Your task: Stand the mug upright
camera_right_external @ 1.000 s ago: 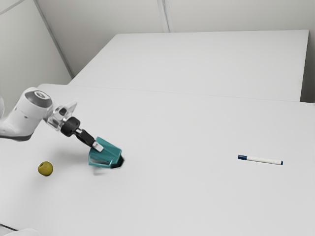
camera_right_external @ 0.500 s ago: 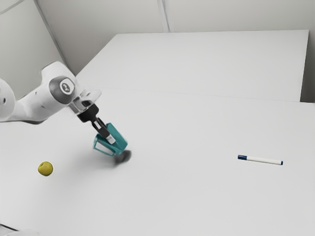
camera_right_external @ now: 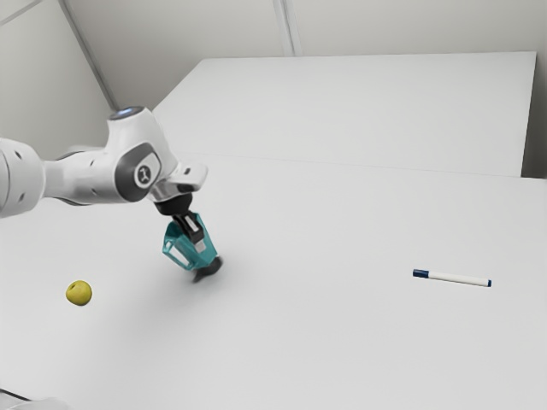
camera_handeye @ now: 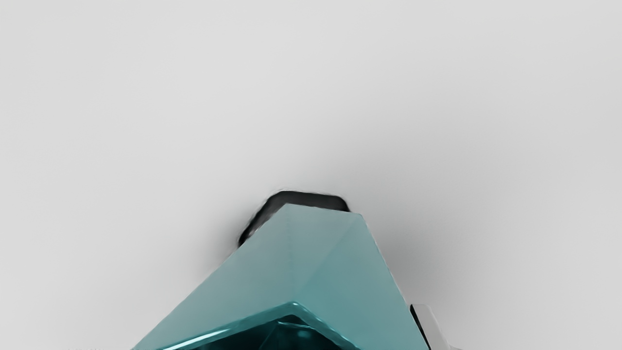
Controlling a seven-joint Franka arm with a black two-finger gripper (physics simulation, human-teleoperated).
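Note:
In the exterior view my gripper (camera_right_external: 199, 242) points down and is shut on the teal mug (camera_right_external: 209, 251). The mug leans, its dark base (camera_right_external: 208, 269) low and its handle (camera_right_external: 177, 254) toward the exterior view's left. Whether the base touches the table I cannot tell. From the wrist camera, the mug (camera_handeye: 330, 262) has its rim and hollow inside nearest my hand, the dark base farther off. One fingertip (camera_handeye: 428, 326) of my gripper shows beside the mug's outer wall; the mug hides the other.
A yellow-green round fruit (camera_right_external: 79, 293) lies on the white table (camera_right_external: 299, 342), off the handle side of the mug. A white marker with a blue cap (camera_right_external: 453, 278) lies well toward the exterior view's right. Another white surface (camera_right_external: 342, 111) stands behind.
My hand has swung to a steeper downward angle, carrying the mug. From lying nearly on its side, the mug has risen and turned closer to upright. Fruit and marker have stayed put.

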